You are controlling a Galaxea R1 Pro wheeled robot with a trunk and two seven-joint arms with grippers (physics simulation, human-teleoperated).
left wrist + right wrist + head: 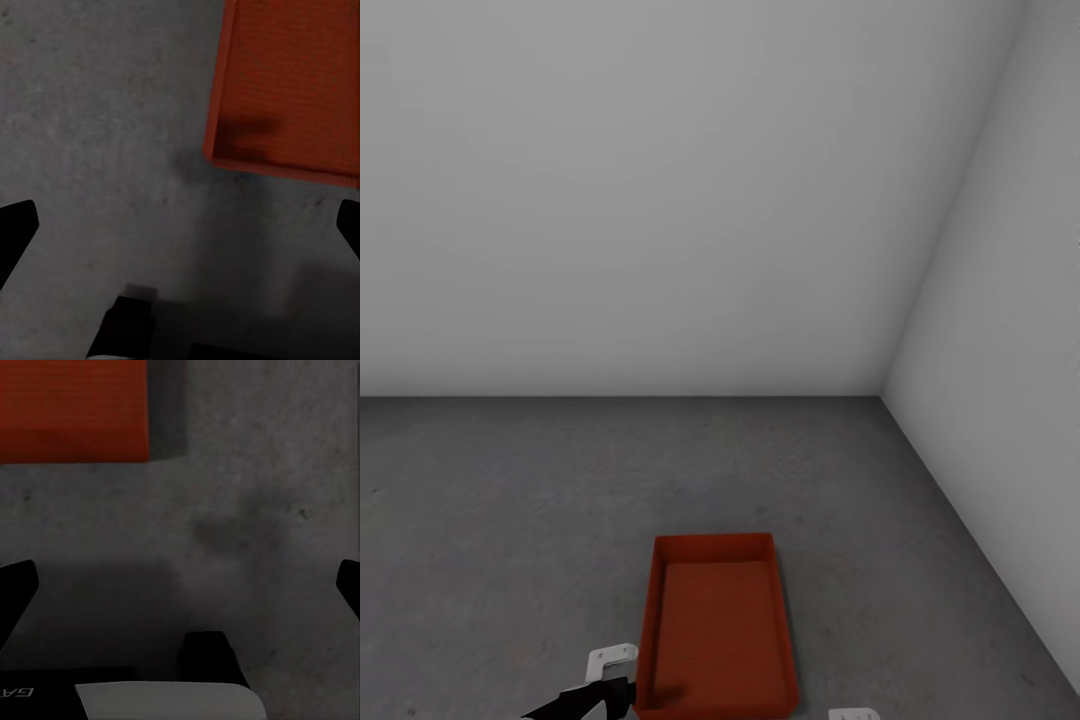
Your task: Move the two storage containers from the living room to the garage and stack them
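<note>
One container: an orange-red storage container (717,630) is set on the garage floor (480,520), near the right wall.
Remaining: a second container is judged not yet stacked.
Left gripper (180,225): jaws apart, empty.
Right gripper (180,585): jaws apart, empty.

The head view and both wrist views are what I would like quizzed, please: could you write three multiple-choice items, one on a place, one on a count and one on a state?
1. Where does the storage container rest?
A. On the dark grey floor
B. On a wooden shelf
C. In a gripper's grasp

2. How many orange-red containers appear in the head view?
A. Three
B. Two
C. One

3. How do the left gripper and the right gripper stand?
A. Both shut on the bin
B. Both open, holding nothing
C. One open, one shut

Answers:
1. A, since the bin sits flat on the concrete near the corner of the white walls.
2. C, since a single bin lies there, with nothing stacked in or on it.
3. B, since in each wrist view the fingertips sit far apart with bare floor between them.
</note>
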